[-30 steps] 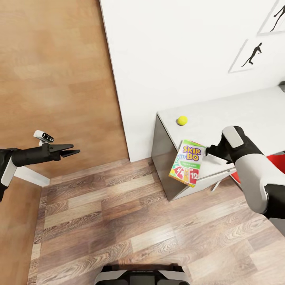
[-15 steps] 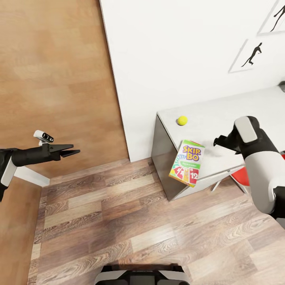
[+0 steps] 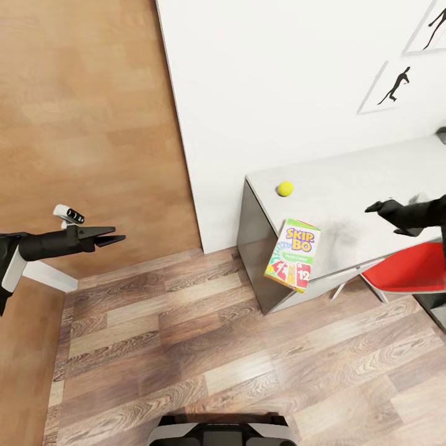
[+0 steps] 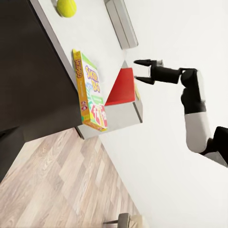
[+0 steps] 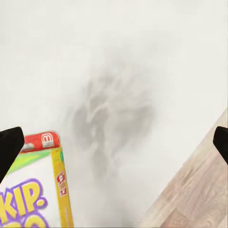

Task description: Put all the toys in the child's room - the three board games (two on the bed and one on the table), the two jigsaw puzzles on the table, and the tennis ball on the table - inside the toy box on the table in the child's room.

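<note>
1. Your right end effector hovers above the counter, fingers spread wide and holding nothing.
2. Your left end effector hangs over the floor, well apart from the counter, fingers spread apart and empty.
3. The SKIP-BO board game lies at the counter's front edge, partly overhanging it.
4. The tennis ball rests near the counter's corner.
5. Judged progress: both toys remain unboxed; most work is left.

Glossy printed SKIP-BO box on sheeny table; wood-plank floor.
</note>
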Motion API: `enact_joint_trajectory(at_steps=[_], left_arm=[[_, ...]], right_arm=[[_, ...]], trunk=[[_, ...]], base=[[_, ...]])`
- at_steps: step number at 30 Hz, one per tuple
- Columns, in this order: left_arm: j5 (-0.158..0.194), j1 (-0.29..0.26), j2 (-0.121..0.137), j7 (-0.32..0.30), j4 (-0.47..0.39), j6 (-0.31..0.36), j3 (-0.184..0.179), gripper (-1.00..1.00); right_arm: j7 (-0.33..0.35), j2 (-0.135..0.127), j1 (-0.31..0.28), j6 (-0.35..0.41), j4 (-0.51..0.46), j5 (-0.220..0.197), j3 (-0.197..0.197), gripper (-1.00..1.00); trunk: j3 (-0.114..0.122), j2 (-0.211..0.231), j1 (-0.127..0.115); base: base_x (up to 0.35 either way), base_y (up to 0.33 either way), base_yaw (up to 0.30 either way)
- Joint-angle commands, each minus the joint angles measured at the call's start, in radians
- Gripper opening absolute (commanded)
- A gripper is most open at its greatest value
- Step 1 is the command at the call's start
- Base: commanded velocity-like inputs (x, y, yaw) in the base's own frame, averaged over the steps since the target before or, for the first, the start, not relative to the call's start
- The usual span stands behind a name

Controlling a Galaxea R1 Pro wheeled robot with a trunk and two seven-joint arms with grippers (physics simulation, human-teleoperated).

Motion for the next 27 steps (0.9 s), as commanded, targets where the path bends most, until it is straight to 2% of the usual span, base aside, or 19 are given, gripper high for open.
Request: enact_joint_trajectory(at_steps=[1, 2, 3, 4, 5, 6, 7, 8, 11, 12, 14, 16, 18, 20, 21, 22, 24, 26, 27], left_arm=[[0.000, -0.001, 0.000, -0.004, 0.000, 0.010, -0.001, 1.00], [0.000, -0.001, 0.000, -0.004, 0.000, 0.010, -0.001, 1.00], [0.000, 0.000, 0.000, -0.004, 0.000, 0.010, -0.001, 1.00], [-0.001, 0.000, -0.001, -0.004, 0.001, 0.010, -0.002, 1.00], [-0.001, 0.000, -0.001, -0.004, 0.001, 0.010, -0.002, 1.00], [-0.001, 0.000, -0.001, -0.004, 0.001, 0.010, -0.003, 1.00], [-0.001, 0.000, -0.001, -0.004, 0.001, 0.010, -0.004, 1.00], [-0.001, 0.000, -0.002, 0.010, 0.001, 0.010, -0.006, 1.00], [0.000, 0.000, -0.016, 0.054, 0.002, 0.011, -0.015, 1.00], [0.000, 0.000, -0.021, 0.063, 0.002, 0.012, -0.016, 1.00], [0.000, 0.000, -0.039, 0.088, 0.002, 0.012, -0.019, 1.00], [0.000, -0.001, -0.057, 0.113, 0.002, 0.013, -0.021, 1.00], [0.000, -0.002, -0.072, 0.147, 0.002, 0.013, -0.023, 1.00], [0.001, -0.003, -0.077, 0.166, 0.003, 0.013, -0.023, 1.00], [0.001, -0.004, -0.082, 0.185, 0.003, 0.014, -0.023, 1.00], [0.002, -0.004, -0.085, 0.195, 0.003, 0.014, -0.023, 1.00], [0.002, -0.006, -0.103, 0.230, 0.003, 0.015, -0.023, 1.00], [0.001, -0.006, -0.120, 0.255, 0.003, 0.014, -0.023, 1.00], [0.001, -0.006, -0.132, 0.273, 0.003, 0.014, -0.023, 1.00]], right_arm=[[-0.010, -0.011, 0.037, 0.003, -0.056, -0.045, 0.000, 1.00], [-0.010, -0.032, 0.108, 0.003, -0.162, -0.116, 0.000, 1.00], [-0.009, -0.044, 0.145, 0.003, -0.216, -0.155, 0.000, 1.00], [-0.009, -0.067, 0.220, 0.003, -0.312, -0.236, 0.000, 1.00], [-0.009, -0.078, 0.258, 0.003, -0.348, -0.278, -0.001, 1.00], [-0.008, -0.097, 0.334, 0.003, -0.398, -0.358, -0.003, 1.00], [-0.007, -0.104, 0.370, 0.003, -0.415, -0.396, -0.004, 1.00], [-0.007, -0.115, 0.435, 0.003, -0.440, -0.462, -0.006, 1.00], [-0.002, -0.126, 0.562, 0.003, -0.470, -0.565, -0.009, 1.00], [0.002, -0.128, 0.583, 0.003, -0.473, -0.576, -0.009, 1.00], [0.049, -0.130, 0.665, 0.003, -0.480, -0.604, -0.009, 1.00], [0.096, -0.131, 0.709, 0.003, -0.481, -0.611, -0.010, 1.00], [0.234, -0.133, 0.797, 0.003, -0.483, -0.615, -0.012, 1.00], [0.318, -0.135, 0.837, 0.003, -0.483, -0.613, -0.014, 1.00], [0.404, -0.136, 0.874, 0.003, -0.483, -0.610, -0.016, 1.00], [0.445, -0.137, 0.892, 0.003, -0.483, -0.608, -0.017, 1.00], [0.574, -0.138, 0.961, 0.003, -0.483, -0.580, -0.019, 1.00], [0.635, -0.138, 1.004, 0.003, -0.482, -0.534, -0.021, 1.00], [0.664, -0.137, 1.024, 0.003, -0.481, -0.497, -0.021, 1.00]], trunk=[[-0.001, -0.002, 0.001], [-0.001, -0.002, 0.001], [-0.001, -0.002, 0.001], [-0.001, -0.002, 0.001], [-0.001, -0.002, 0.001], [-0.001, -0.002, 0.001], [-0.001, -0.002, 0.001], [-0.001, -0.002, 0.001], [-0.001, -0.002, 0.001], [-0.001, -0.002, 0.001], [-0.001, -0.002, 0.001], [-0.001, -0.002, 0.001], [-0.001, -0.002, 0.001], [-0.001, -0.002, 0.001], [-0.001, -0.002, 0.001], [-0.001, -0.002, 0.001], [-0.001, -0.002, 0.001], [-0.001, -0.002, 0.001], [-0.001, -0.002, 0.001]], base=[[0.000, 0.000, 0.000], [0.000, 0.000, 0.000], [0.000, 0.000, 0.000], [0.000, 0.000, 0.000], [0.000, 0.000, 0.000], [0.000, 0.000, 0.000], [0.000, 0.000, 0.000], [0.000, 0.000, 0.000], [0.000, 0.000, 0.000], [0.000, 0.000, 0.000], [0.000, 0.000, 0.000], [0.000, 0.000, 0.000], [0.000, 0.000, 0.000], [0.000, 0.000, 0.000], [0.000, 0.000, 0.000], [0.000, 0.000, 0.000], [0.000, 0.000, 0.000], [0.000, 0.000, 0.000], [0.000, 0.000, 0.000]])
